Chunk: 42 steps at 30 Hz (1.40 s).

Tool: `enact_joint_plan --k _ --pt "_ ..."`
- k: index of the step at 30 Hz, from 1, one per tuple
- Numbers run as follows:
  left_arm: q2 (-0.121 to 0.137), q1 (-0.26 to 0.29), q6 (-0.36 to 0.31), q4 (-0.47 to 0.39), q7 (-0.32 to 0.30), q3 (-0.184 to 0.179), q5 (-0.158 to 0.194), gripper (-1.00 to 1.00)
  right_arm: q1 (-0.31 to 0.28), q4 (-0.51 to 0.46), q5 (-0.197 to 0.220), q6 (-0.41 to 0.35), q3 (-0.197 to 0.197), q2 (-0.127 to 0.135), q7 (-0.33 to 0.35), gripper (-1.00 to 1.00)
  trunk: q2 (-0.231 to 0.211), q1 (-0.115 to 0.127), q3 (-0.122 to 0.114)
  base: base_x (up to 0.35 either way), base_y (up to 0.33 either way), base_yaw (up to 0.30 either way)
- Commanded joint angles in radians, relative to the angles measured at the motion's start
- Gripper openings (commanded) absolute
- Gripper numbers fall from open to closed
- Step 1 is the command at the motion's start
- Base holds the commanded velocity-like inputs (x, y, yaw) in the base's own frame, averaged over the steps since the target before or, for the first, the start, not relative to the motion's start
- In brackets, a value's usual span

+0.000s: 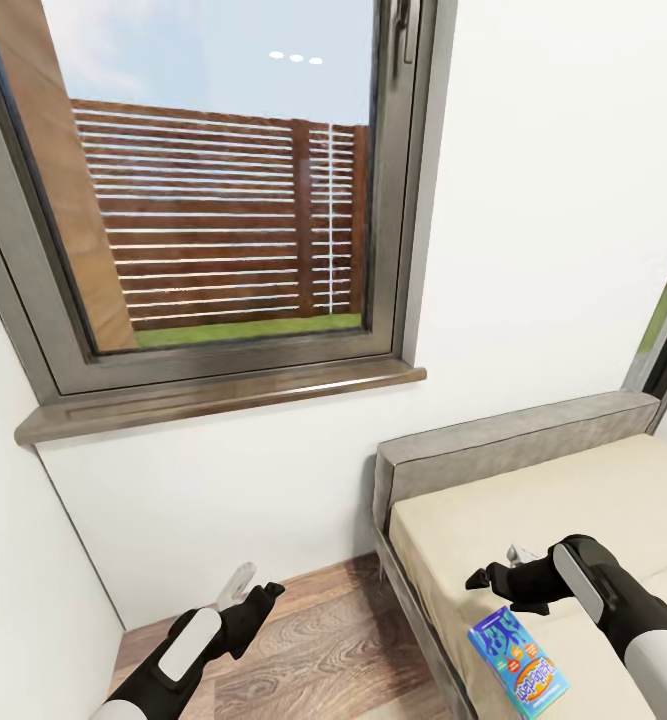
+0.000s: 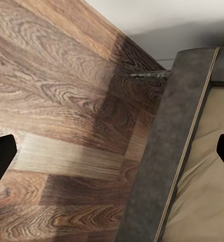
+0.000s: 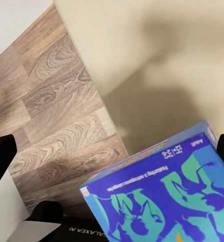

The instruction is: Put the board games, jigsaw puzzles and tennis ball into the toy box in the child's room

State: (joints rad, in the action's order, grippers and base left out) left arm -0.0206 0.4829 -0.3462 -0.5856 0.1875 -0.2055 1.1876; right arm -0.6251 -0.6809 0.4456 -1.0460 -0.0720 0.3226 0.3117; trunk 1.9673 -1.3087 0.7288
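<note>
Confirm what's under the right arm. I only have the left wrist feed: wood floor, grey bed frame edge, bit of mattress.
Observer: A blue board game box lies on the bed's beige mattress, near the edge, just below the right end effector.
Operator: Is it gripped?
Observer: No. In the right wrist view the box sits between the dark fingertips, which stand wide apart and off it.
Operator: And my left arm?
Observer: From the head camera, the left end effector hangs over the wood floor beside the bed, holding nothing.
</note>
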Motion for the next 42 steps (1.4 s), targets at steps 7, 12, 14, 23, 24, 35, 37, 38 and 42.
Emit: enact_joint_plan --k 7,12,14,23,24,35,37,38,42 --pt "0.001 0.000 0.000 -0.002 0.009 -0.003 0.010 1.00 -0.001 -0.001 -0.010 -0.001 -0.003 0.001 0.010 1.00 0.001 0.000 0.001 -0.002 0.000 0.000" --pt "0.001 0.000 0.000 -0.002 0.009 -0.003 0.010 1.00 -0.001 -0.001 -0.010 -0.001 -0.003 0.001 0.010 1.00 0.001 0.000 0.001 0.000 0.000 0.000" --pt "0.001 0.000 0.000 -0.003 0.009 -0.003 0.010 1.00 -0.001 -0.001 -0.010 -0.001 -0.003 0.001 0.010 1.00 0.001 0.000 0.001 0.000 0.000 0.000" --pt "0.001 0.000 0.000 -0.002 0.009 -0.003 0.010 1.00 -0.001 -0.001 -0.010 -0.001 -0.003 0.001 0.010 1.00 0.001 0.000 0.001 0.000 0.000 0.000" --pt "0.001 0.000 0.000 -0.002 0.009 -0.003 0.010 1.00 -0.001 -0.001 -0.010 -0.001 -0.003 0.001 0.010 1.00 0.001 0.000 0.001 0.000 0.000 0.000" --pt "0.000 0.000 0.000 -0.003 0.009 -0.003 0.011 1.00 -0.001 -0.001 -0.010 -0.001 -0.003 0.001 0.010 1.00 0.001 0.000 0.001 -0.046 0.000 0.000" --pt "0.000 0.000 0.000 -0.003 0.009 -0.003 0.011 1.00 -0.001 -0.001 -0.010 -0.001 -0.003 0.001 0.010 1.00 0.001 0.000 0.001 -0.155 0.000 0.000" --pt "0.000 0.000 0.000 -0.003 0.009 -0.003 0.011 1.00 -0.001 -0.001 -0.010 -0.001 -0.003 0.001 0.010 1.00 0.001 0.000 0.001 -0.144 0.000 0.000" --pt "0.000 0.000 0.000 -0.003 0.009 -0.003 0.012 1.00 -0.001 -0.001 -0.010 -0.001 -0.003 0.001 0.010 1.00 0.001 0.000 0.001 -0.099 0.000 0.000"
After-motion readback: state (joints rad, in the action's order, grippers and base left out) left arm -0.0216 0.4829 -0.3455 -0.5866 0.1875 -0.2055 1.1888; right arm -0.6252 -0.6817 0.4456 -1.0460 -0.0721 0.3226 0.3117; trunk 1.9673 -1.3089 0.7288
